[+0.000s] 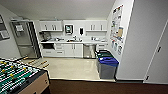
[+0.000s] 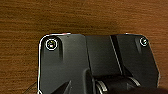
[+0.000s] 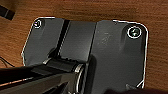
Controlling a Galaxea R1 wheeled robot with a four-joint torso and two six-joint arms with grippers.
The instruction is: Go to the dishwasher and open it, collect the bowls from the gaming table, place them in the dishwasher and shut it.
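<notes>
- The dark grey, steel-look built-in dishwasher [image 1: 89, 50] sits under the pale countertop [image 1: 75, 42] at the far end of the kitchenette, its door closed, with white base cabinet doors [image 1: 74, 50] just to its left.
- A sink with a tap [image 1: 74, 39] is set into the counter above those cabinets, and white wall cupboards [image 1: 51, 25] hang higher up on both sides.
- Along the right-hand wall stand a grey bin with a blue lid [image 1: 107, 67] and, behind it, touching or nearly so, a bin with a dark green lid [image 1: 103, 53] (this one is nearer the dishwasher).
- A tall steel-fronted fridge [image 1: 25, 40] stands at the left of the kitchenette.
- The green-field table-football table [image 1: 17, 77], with its rods and wooden side, fills the near left corner.
- The pale kitchenette floor [image 1: 71, 68] meets dark brown carpet [image 1: 100, 87] in the foreground.
- Both wrist views look down over the robot's own dark plate at brown floor; whether either gripper's fingers are spread or pressed together cannot be told.
</notes>
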